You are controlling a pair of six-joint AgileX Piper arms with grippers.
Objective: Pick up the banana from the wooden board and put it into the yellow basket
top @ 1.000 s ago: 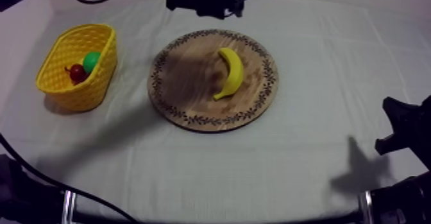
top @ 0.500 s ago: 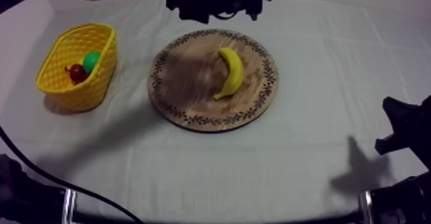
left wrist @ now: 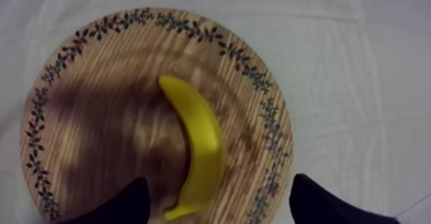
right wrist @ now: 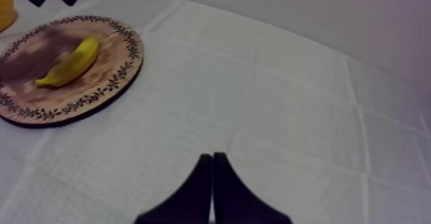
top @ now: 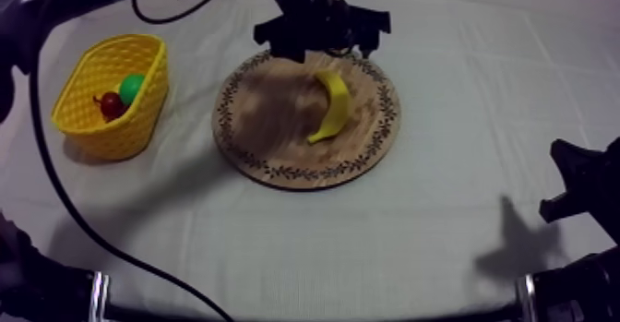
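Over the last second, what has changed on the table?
My left gripper has come in from the table's far edge and now hangs open above one end of the banana, holding nothing. The banana lies as before on the wooden board. The yellow basket with the small red fruit has not moved, and my right gripper stays shut.

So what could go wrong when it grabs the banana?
The open left gripper straddles one end of the curved banana, not its middle, so it might tip or slip out. The yellow basket already holds a small red fruit and a green fruit, so the banana may perch on them.
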